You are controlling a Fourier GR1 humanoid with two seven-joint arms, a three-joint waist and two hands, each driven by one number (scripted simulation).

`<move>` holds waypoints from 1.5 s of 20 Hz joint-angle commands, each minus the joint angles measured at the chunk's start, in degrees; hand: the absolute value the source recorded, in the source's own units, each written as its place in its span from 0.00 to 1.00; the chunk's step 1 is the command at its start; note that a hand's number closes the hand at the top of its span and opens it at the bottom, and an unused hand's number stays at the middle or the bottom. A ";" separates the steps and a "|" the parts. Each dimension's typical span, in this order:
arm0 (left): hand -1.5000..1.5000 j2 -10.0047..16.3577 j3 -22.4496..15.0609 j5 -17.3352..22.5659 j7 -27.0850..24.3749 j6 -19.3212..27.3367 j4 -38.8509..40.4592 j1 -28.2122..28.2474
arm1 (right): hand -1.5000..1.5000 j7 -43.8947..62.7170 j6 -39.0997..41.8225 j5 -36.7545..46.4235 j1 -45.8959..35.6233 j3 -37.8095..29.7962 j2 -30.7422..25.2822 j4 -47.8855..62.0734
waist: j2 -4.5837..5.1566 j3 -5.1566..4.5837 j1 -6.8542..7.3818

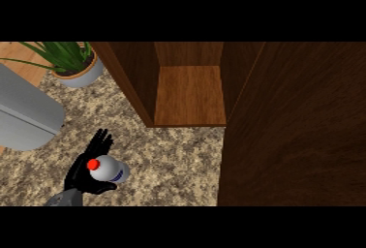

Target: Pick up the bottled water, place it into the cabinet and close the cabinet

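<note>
The bottled water (114, 170), pale with a red cap (93, 164) facing up, stands against my open left hand (77, 177) at the lower left of the head view. The black fingers (100, 141) rise behind the bottle and the thumb curls beside it. The wooden cabinet (190, 94) stands open above and to the right, its lit shelf bare. Its dark door (300, 126) is swung wide open and fills the right side. The hand and bottle are left of and below the cabinet opening. My right hand does not show.
A potted green plant (71, 63) in a pale pot stands at the top left, beside the cabinet's left wall. A grey rounded appliance (25, 116) lies along the left edge. Speckled stone counter (172, 160) spreads between them.
</note>
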 commanded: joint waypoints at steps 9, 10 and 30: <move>1.00 -3.80 -4.57 -1.97 -3.16 -7.00 1.68 -1.29 | 0.00 -3.26 0.43 0.36 -0.37 0.65 0.51 4.08 | 0.52 -0.92 -0.59; 1.00 -4.35 -4.42 -1.58 -3.58 -6.30 0.84 -1.16 | 0.00 -3.16 0.76 1.05 1.23 1.72 -0.17 2.69 | 0.43 -0.91 -0.48; 1.00 -0.71 4.37 7.66 -6.23 -1.54 3.30 -3.21 | 0.00 -3.81 1.15 -1.42 -0.01 -0.96 -1.86 3.66 | 0.58 -0.94 -0.67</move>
